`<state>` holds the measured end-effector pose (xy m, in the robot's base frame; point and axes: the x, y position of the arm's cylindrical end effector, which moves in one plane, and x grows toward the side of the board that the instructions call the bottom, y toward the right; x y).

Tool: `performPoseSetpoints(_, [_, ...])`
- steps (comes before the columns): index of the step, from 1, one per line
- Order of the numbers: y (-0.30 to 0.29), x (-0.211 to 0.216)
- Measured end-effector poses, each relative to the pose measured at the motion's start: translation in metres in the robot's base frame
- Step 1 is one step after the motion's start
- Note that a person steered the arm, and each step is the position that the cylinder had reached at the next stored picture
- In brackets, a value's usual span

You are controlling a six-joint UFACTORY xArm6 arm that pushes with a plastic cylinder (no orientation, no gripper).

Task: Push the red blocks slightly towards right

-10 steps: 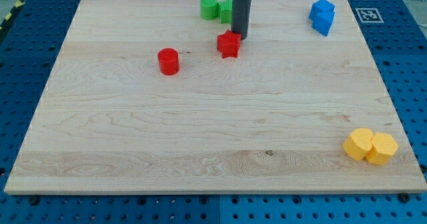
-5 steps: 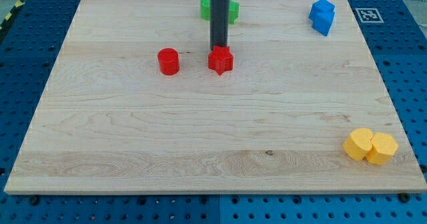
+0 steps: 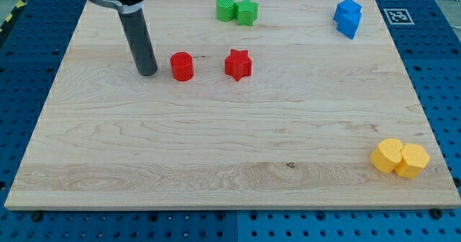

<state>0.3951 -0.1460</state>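
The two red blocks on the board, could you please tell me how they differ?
The red cylinder is round with a flat top; the red star has pointed lobes. The red cylinder lies just right of my tip; the red star lies farther toward the view's right. Both are red and similar in size.

The rod (image 3: 138, 40) was cut off by the view's top edge, so the arm above its collar did not show. The wooden surface (image 3: 216, 141) had its bottom corners close to the view's left and right edges. The 2 blue blocks (image 3: 348, 17) overlapped, their shapes hard to tell. The marker tag (image 3: 397, 16) was too small to read.
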Motion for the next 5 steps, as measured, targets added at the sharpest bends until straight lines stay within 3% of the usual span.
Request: performPoseSetpoints(5, [0.107,0.014])
